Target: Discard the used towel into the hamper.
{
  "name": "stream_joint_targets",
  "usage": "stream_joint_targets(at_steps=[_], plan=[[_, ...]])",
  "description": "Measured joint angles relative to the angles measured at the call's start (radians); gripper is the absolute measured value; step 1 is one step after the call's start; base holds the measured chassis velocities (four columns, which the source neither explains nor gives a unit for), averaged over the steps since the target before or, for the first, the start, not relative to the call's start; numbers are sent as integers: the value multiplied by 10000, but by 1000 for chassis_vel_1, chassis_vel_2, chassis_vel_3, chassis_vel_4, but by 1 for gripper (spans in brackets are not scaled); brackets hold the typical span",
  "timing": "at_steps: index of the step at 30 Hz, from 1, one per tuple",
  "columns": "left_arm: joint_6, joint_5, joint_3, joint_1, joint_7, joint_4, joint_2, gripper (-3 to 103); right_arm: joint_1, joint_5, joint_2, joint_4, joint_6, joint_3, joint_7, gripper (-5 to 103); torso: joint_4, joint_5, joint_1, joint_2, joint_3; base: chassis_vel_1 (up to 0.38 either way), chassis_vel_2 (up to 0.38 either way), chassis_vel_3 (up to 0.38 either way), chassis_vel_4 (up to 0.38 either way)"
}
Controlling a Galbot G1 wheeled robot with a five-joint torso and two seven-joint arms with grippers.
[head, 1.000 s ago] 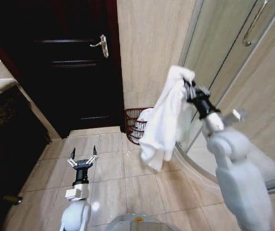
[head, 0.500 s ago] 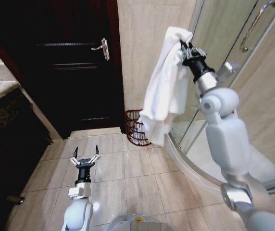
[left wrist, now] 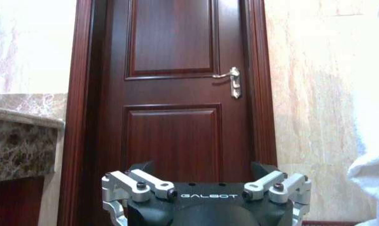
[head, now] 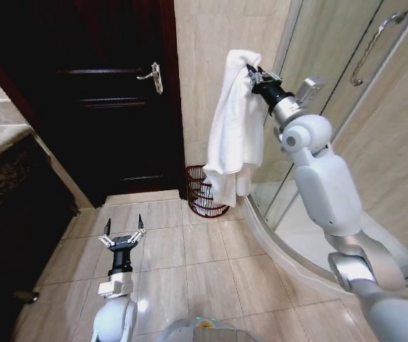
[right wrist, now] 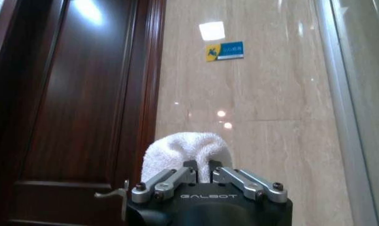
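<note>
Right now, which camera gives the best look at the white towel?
The head view: the towel hangs full length from the right gripper. The right wrist view shows its pinched fold; the left wrist view, an edge.

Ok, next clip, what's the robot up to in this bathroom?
The right gripper is shut on a white towel, holding it high against the tiled wall with the cloth hanging over the hamper in the corner by the door. The left gripper hangs low over the floor tiles, jaws open and empty.
</note>
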Motion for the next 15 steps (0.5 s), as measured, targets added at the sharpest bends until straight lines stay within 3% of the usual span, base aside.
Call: stream_joint_targets(at_steps=[15], plan=[[200,302,61,-241,0,3,-24,100,-111,-85,-175,-29,-16,447,-154,9,0,0,0,-5,-2,29,27,37,33]])
